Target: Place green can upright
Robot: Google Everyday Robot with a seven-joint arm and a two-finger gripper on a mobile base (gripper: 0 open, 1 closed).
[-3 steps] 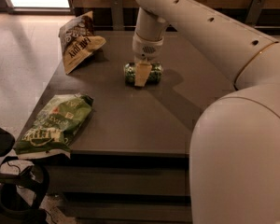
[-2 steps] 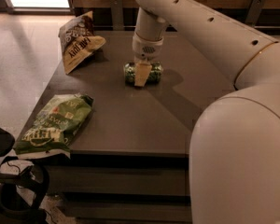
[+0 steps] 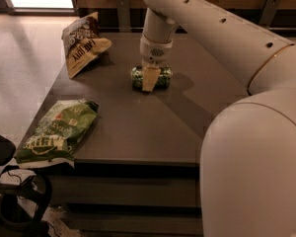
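The green can [image 3: 163,77] lies on its side near the middle back of the dark table [image 3: 138,127], its long axis running left to right. My gripper [image 3: 150,79] comes straight down from the white arm and sits over the middle of the can, covering its centre. The can's two ends show on either side of the gripper. The can rests on the table top.
A brown and white chip bag [image 3: 84,46] stands at the table's back left corner. A flat green chip bag [image 3: 56,131] lies at the front left edge, partly overhanging. My white arm and body fill the right side. A dark chair base [image 3: 15,201] is on the floor at lower left.
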